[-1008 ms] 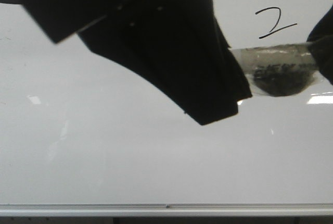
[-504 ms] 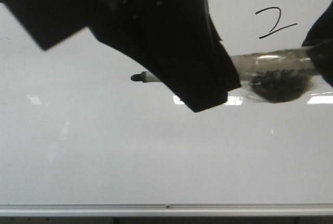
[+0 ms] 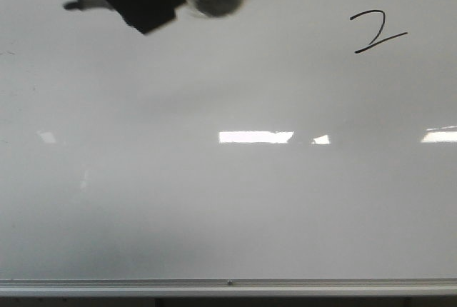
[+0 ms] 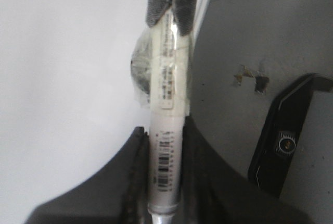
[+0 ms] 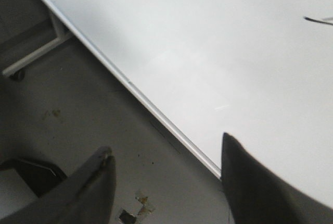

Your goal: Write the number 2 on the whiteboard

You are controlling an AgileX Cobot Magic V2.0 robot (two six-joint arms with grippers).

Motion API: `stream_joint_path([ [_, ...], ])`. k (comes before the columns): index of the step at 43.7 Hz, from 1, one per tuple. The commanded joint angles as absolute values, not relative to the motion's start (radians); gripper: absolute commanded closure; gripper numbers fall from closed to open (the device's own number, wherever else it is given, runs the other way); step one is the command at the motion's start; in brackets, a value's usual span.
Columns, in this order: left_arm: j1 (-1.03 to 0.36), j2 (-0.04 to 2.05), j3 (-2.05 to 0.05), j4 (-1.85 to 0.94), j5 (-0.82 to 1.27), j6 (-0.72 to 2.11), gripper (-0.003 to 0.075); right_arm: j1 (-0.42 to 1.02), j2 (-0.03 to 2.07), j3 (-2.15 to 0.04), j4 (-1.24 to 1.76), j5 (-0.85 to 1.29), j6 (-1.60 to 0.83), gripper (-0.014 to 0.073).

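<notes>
Across whiteboard (image 3: pixel 228 200): bright light reflections mid-board, silver rail along near edge, grey floor (image 5: pixel 78 114) beyond rail in wrist views. Number 2 (image 3: pixel 378 32) sat upper right on board, nothing covering it. My left gripper (image 4: pixel 165 182) was clamped on marker (image 4: pixel 167 104), tip (image 3: pixel 71 5) near top left, well apart from 2. My right gripper (image 5: pixel 166 177) spread wide, empty, over board edge.

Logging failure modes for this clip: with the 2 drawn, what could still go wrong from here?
The marker in the left gripper looks uncapped in the front view, tip over the whiteboard; a dip could leave a stray line. The number 2 may be fresh, so a passing arm could smear it.
</notes>
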State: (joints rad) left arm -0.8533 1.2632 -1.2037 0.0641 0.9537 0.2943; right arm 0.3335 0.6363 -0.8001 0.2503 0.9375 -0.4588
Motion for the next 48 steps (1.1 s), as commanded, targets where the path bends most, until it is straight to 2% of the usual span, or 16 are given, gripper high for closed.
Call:
stream_joint_path([
  [1,-0.757,1.172,-1.218,0.079,0.927,0.23,0.0681,0.265,0.602,-0.825,0.25,0.904,-0.323,0.0126],
  [11,-0.481,1.008,-1.121,0.081,0.856,0.172,0.0681,0.19,0.568,-0.82,0.248,0.928,-0.237,0.0126],
  [17,-0.299,0.969,-1.012,0.076,0.654,0.085,0.0681,0.19,0.568,-0.82,0.248,0.919,-0.237,0.0126],
  [26,-0.131,1.028,-0.869,0.029,0.373,0.025,0.0681,0.19,0.568,-0.82,0.248,0.916,-0.237,0.0126],
  [32,-0.092,1.121,-0.817,-0.037,0.19,0.025,0.0681,0.19,0.568,-0.82,0.248,0.915,-0.237,0.0126],
  [48,-0.09,1.414,-0.814,-0.055,-0.152,0.023,0.068,0.19,0.568,-0.82,0.248,0.916,-0.237,0.0126],
])
